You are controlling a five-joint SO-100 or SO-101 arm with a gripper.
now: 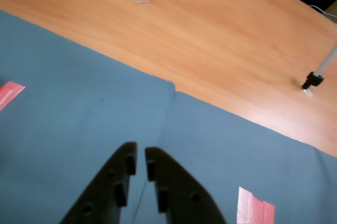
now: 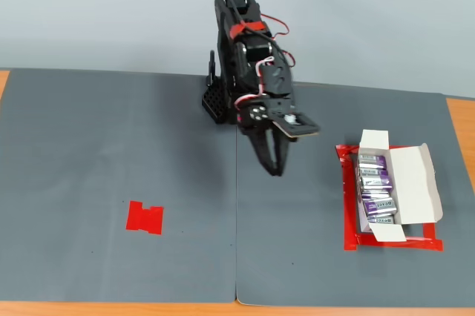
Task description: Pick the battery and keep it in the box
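In the fixed view, a red tape marker (image 2: pixel 145 217) lies at the left of the grey mat (image 2: pixel 111 145). At the middle, the arm (image 2: pixel 249 56) holds its gripper (image 2: pixel 274 170) tilted well forward above the mat. In the wrist view the gripper (image 1: pixel 140 162) has its jaws nearly together, with only a thin slit between them and nothing held. At the right, the box (image 2: pixel 412 182) sits inside a red tape outline (image 2: pixel 347 212), with batteries (image 2: pixel 375 186) stacked in a row in it.
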